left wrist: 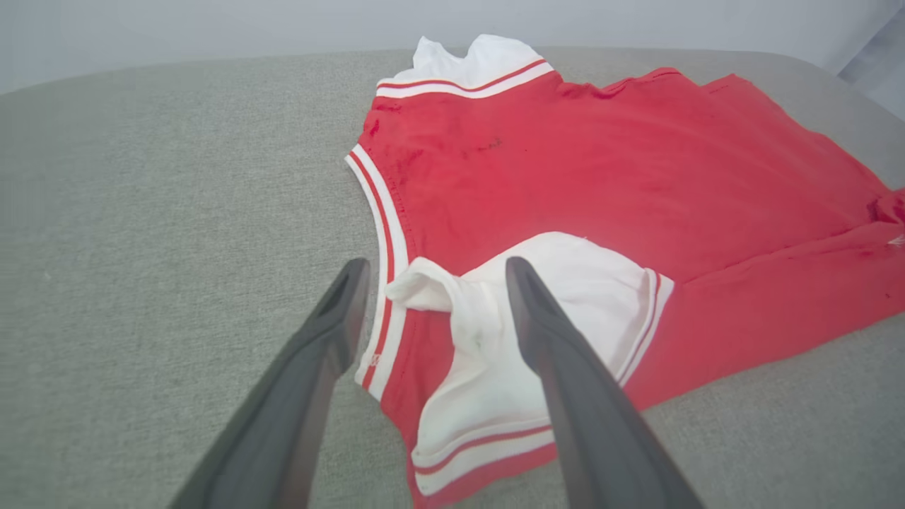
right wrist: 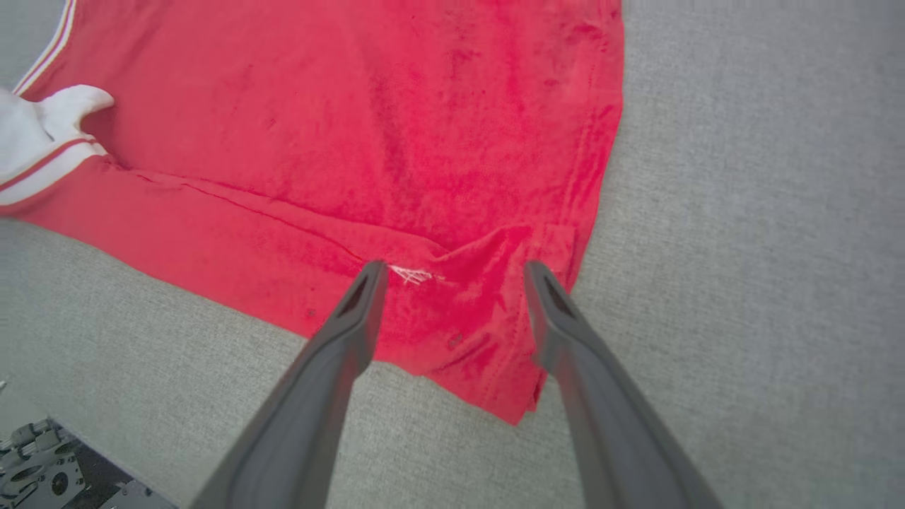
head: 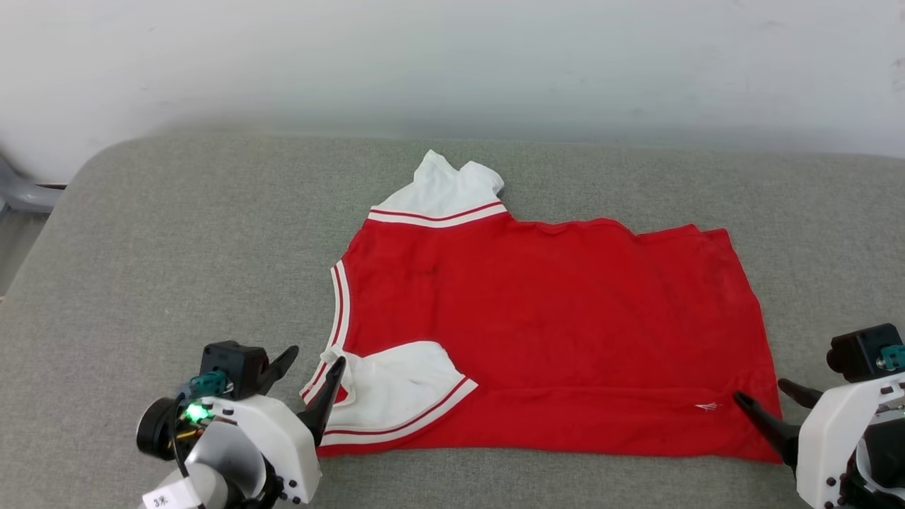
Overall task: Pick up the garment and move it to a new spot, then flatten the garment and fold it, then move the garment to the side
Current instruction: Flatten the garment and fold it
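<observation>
White wall, grey cushion, the garment (left tool, right tool agape)

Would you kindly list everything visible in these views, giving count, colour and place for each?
garment: one, red with white sleeves and red-white striped trim; lying spread on the padded surface, with a crease along its near edge.
padded surface: one, grey fabric; beneath the garment.
wall: one, white; behind the padded surface.
grey object: one, partly visible at the far left edge; cannot tell what it is.
left gripper: one, dark fingers open; at the white near sleeve beside the collar.
right gripper: one, dark fingers open; at the garment's near hem corner.
</observation>
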You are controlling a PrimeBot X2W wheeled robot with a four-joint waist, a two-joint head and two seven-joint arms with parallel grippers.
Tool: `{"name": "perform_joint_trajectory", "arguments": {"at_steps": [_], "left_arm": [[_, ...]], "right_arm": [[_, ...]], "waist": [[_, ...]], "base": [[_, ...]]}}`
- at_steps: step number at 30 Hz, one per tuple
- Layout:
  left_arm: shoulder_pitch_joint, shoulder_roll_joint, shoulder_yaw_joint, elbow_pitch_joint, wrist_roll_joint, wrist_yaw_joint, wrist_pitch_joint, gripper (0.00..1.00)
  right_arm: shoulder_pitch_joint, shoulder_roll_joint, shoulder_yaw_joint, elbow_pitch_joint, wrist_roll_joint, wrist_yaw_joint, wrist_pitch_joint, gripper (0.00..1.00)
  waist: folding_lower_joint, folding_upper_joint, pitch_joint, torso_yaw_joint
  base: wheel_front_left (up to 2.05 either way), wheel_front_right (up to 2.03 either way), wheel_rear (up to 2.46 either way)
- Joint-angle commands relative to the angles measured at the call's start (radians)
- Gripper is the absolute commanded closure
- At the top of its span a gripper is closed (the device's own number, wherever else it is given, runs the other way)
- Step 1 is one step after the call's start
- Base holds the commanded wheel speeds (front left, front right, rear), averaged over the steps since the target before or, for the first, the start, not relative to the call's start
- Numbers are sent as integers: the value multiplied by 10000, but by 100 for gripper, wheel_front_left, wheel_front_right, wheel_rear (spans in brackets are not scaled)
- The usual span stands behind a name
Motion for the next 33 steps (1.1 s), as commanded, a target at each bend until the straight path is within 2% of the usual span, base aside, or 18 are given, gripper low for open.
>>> {"name": "perform_joint_trajectory", "arguments": {"at_steps": [1,7,12,18,23,27,30,31,32,33], "left_arm": [[189,62,52,-218,-19,188,106,0],[1022,412,-154,-1626,-35,1146,1398,0],[1197,708,-411,-2037,179,1629,2302,0],[1043,713,-449,-1634,318,2007,2627,0],[939,610,-414,-987,493,2299,2488,0],[837,440,-359,-534,409,2270,2235,0],[808,262,-479,-184,274,2069,2264,0],[812,212,-550,-43,207,1995,2388,3],[836,147,-636,88,143,1904,2480,47],[851,102,-721,227,91,1811,2618,75]], "right_arm": [[180,107,-180,-178,-152,-9,179,0],[863,756,-1214,-1572,-933,-9,1400,0],[1165,1232,-1690,-2550,-1402,-9,2075,0],[1281,1502,-1922,-3040,-1697,-9,2401,0],[1240,1561,-2005,-3205,-1765,-9,2481,0],[1265,1564,-2045,-3236,-1805,-9,2468,0],[1258,1548,-2025,-3196,-1867,-9,2442,0],[1253,1553,-2009,-3173,-1874,-9,2418,0],[1240,1565,-1997,-3155,-1880,-9,2416,0],[1231,1559,-1987,-3122,-1895,-9,2408,0]], "waist": [[1,0,-14,-14],[1,0,129,-95],[1,0,464,-209],[1,0,852,-361],[1,0,1113,-455],[1,0,1286,-453],[1,0,1404,-434],[1,0,1434,-426],[1,0,1459,-419],[1,0,1477,-413]], "base": [[0,0,0],[0,0,0],[0,0,0],[0,0,0],[0,0,0],[0,0,0],[0,0,0],[0,0,0],[0,0,0],[0,0,0]]}}
